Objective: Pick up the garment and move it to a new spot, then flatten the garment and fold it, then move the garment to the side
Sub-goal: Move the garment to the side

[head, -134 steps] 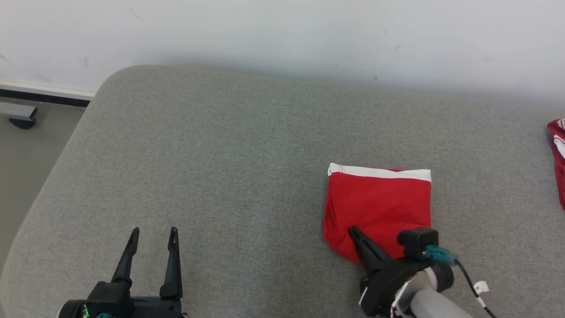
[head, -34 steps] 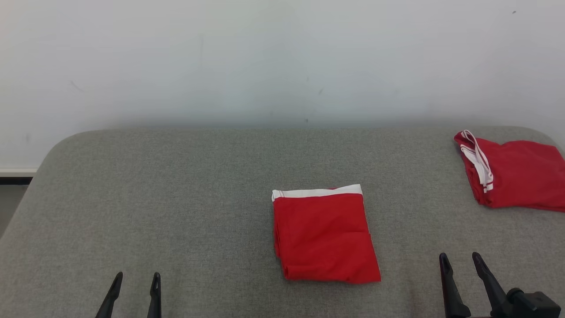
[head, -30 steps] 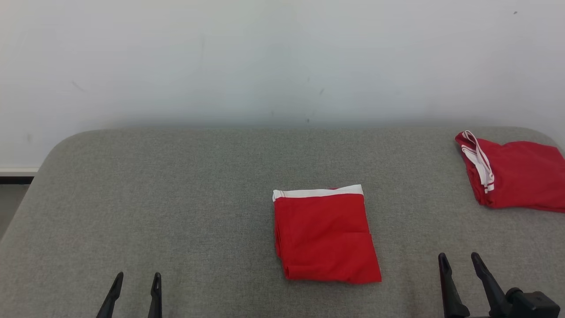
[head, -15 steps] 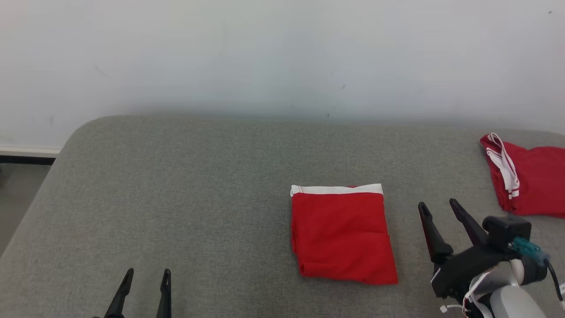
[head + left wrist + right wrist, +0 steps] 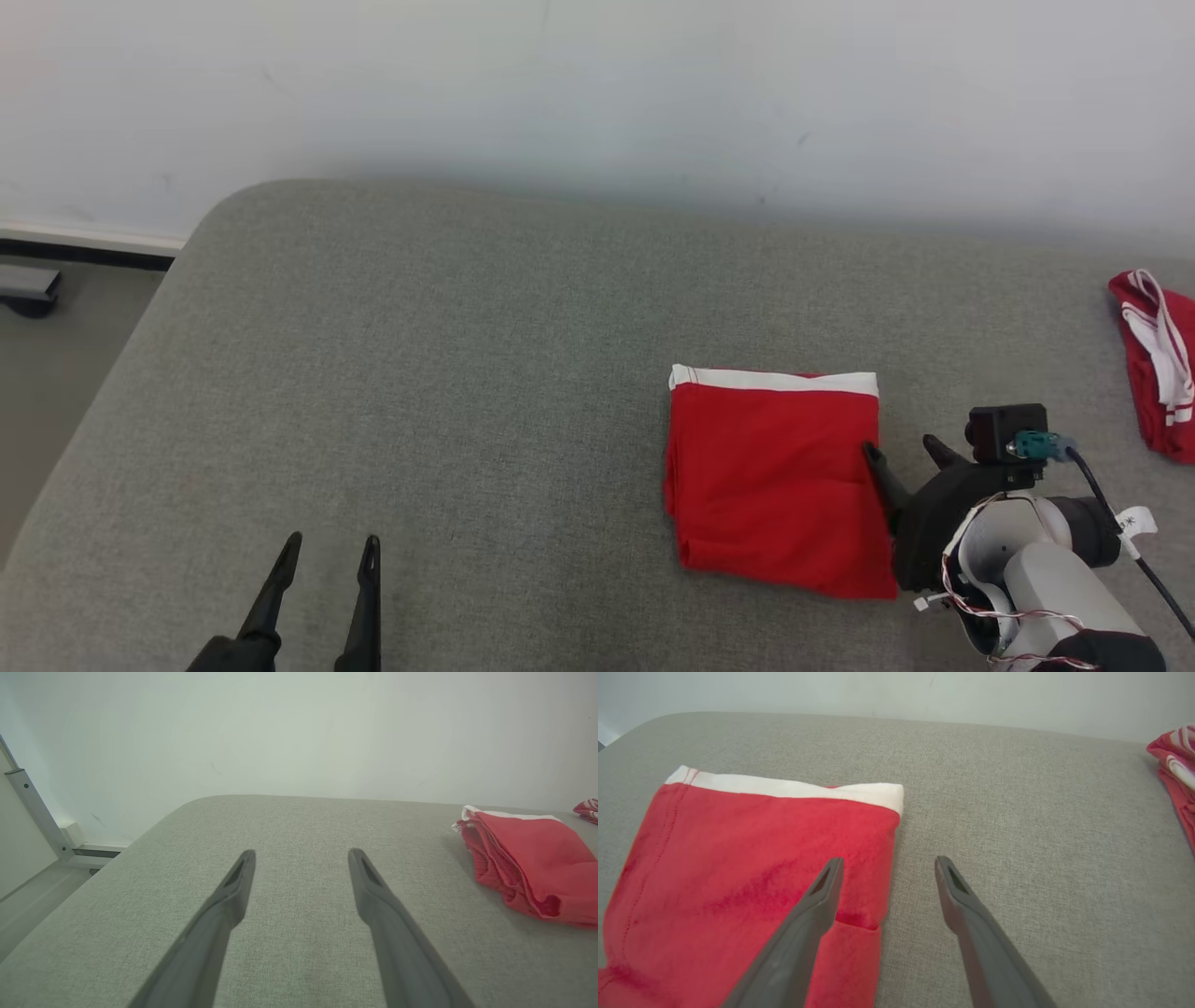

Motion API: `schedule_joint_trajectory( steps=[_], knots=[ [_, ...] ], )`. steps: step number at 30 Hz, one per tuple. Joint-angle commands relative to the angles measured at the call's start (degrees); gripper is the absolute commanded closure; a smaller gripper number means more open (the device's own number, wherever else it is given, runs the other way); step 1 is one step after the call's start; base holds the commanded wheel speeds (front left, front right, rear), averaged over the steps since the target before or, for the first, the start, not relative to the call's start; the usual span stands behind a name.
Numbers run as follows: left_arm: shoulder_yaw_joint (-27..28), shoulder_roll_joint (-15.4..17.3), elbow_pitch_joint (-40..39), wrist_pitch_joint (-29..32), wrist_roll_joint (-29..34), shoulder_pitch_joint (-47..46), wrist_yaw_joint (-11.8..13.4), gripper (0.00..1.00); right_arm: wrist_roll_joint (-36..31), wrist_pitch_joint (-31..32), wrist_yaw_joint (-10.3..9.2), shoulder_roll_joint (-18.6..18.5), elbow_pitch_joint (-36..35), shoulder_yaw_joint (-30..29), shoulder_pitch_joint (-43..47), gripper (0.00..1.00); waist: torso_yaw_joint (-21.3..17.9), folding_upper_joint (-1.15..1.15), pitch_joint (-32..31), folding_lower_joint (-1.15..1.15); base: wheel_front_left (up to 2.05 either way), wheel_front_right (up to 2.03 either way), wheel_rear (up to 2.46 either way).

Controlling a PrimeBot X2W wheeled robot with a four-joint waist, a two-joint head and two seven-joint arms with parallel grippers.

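The garment (image 5: 775, 476) is red with a white band along its far edge and lies folded into a neat rectangle on the grey cushion (image 5: 448, 373). My right gripper (image 5: 904, 450) is open at the garment's right edge: in the right wrist view one finger hangs over the red cloth (image 5: 738, 877) and the other over bare cushion. My left gripper (image 5: 327, 546) is open near the front left, well clear of the garment. In the left wrist view the garment (image 5: 523, 868) lies off to the right of the left gripper (image 5: 301, 851).
A second red and white garment (image 5: 1158, 364) lies bunched at the far right of the cushion. The cushion's rounded left edge drops to the floor (image 5: 56, 336), where a dark foot (image 5: 28, 289) stands by the white wall (image 5: 597, 84).
The head camera has turned left and down. My right gripper has come forward and left, from beside the garment to its right edge. The garment and my left gripper have stayed put.
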Motion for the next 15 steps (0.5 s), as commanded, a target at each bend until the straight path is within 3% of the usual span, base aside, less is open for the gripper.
schedule_joint_trajectory(
  steps=[1,15],
  knots=[
    [0.09,0.00,0.19,-0.15,-0.27,-1.20,-0.06,0.00,0.49,0.39,0.01,0.48,1.46,0.57,-1.09,0.00,1.22,-0.01,1.71,-0.01,0.00,0.00,0.00],
    [-0.10,-0.36,0.94,-0.15,-0.24,-3.19,-0.27,0.00,2.47,5.49,0.01,3.14,14.21,4.48,-5.19,0.00,1.64,-0.01,3.68,-0.01,0.00,0.00,0.00]
  ],
)
